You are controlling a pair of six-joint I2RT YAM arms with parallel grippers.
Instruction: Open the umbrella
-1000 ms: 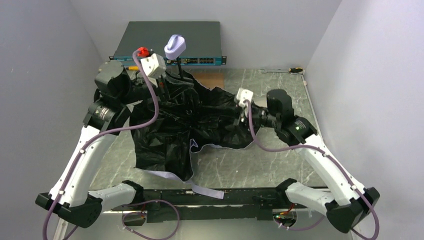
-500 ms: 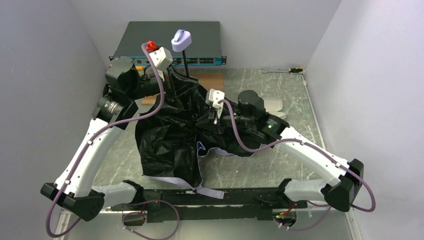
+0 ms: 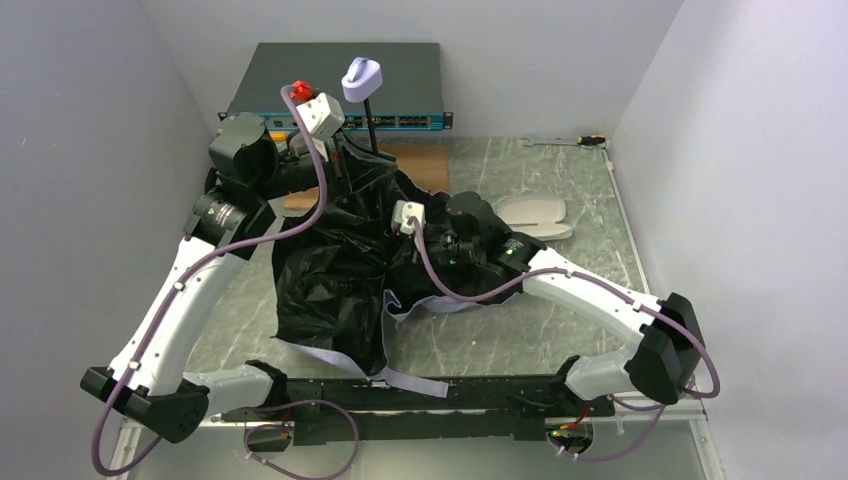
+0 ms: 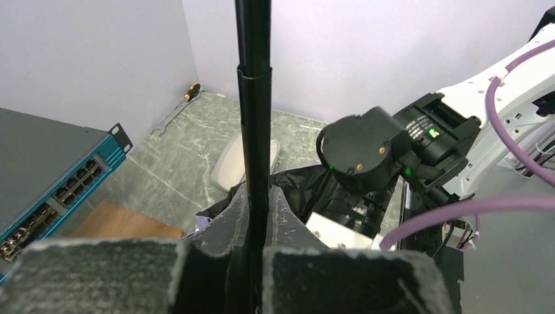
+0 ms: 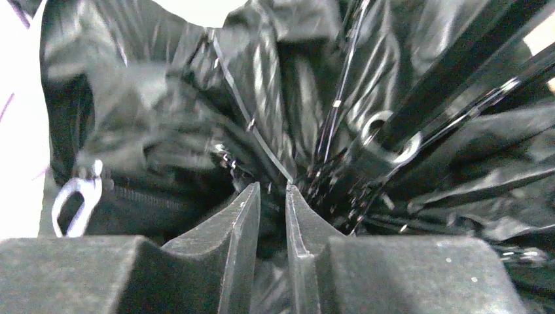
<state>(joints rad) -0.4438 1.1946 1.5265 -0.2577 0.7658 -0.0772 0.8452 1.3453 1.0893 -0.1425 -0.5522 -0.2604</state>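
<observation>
- L gripper (image 4: 256, 206): clamped tight on the shaft (image 4: 254, 98), which ran upright between the pads. Knob (image 3: 361, 78) was well above the grip, canopy hung below it.
- Umbrella (image 3: 340, 260): not open. Black lining lay in a slack heap under and in front of L gripper, ribs folded.
- R gripper (image 5: 271, 193): jaws drawn narrow, tips pushed into the black folds just beside the hub (image 5: 383, 140), ribs fanning out beyond the tips. Couldn't tell whether it pinched cloth, a rib or neither.
- Step, as I read it: L anchored the shaft while R reached in near the hub to drive it.
- Next move prob. needs R's grip on the hub itself, not loose cloth, then a straight push along the shaft away from L gripper till it latches, w/ L holding firm.
</observation>
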